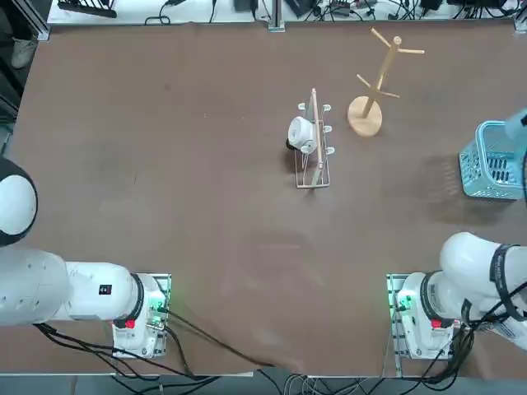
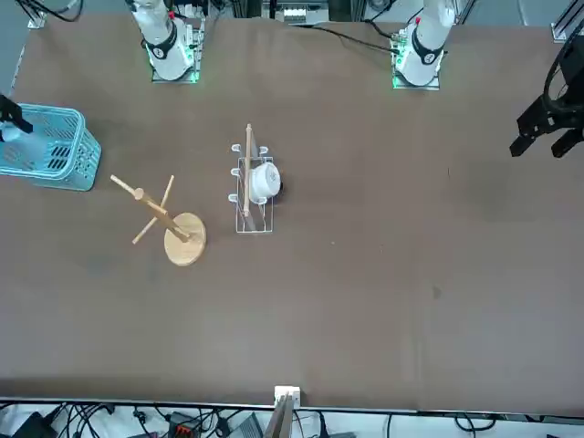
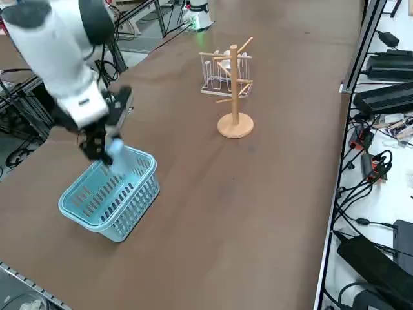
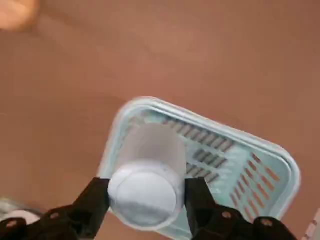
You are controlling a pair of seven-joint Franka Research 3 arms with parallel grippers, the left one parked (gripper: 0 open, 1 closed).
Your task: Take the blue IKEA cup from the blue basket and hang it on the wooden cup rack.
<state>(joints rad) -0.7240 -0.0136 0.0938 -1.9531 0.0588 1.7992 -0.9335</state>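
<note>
the blue ikea cup (image 4: 146,195) is small, plain and pale, more a milky blue-white than a strong blue, with a smooth, cloudy wall. in the right wrist view one round end faces the camera, with a lighter ring round a disc that is greyer across part of it; i can't tell whether that end is the base or the mouth. its body runs away from the camera towards the blue basket (image 3: 132,216), a rectangular light-blue one with slotted sides.

the right gripper (image 4: 147,186) is closed on the cup, one dark finger against each side of it. cup and gripper are over the end of the basket nearer the arm's base; how far the cup reaches below the rim i can't tell.

the right arm (image 3: 68,61) comes over the table (image 1: 206,214) from its base, the wrist slanting down to the basket and the gripper pointing downwards.

the wooden cup rack (image 3: 234,84) stands upright on its round base, apart from the basket, with bare pegs. near it is a wire-frame rack (image 1: 312,179) with a wooden bar, holding a white cup (image 1: 301,133).
</note>
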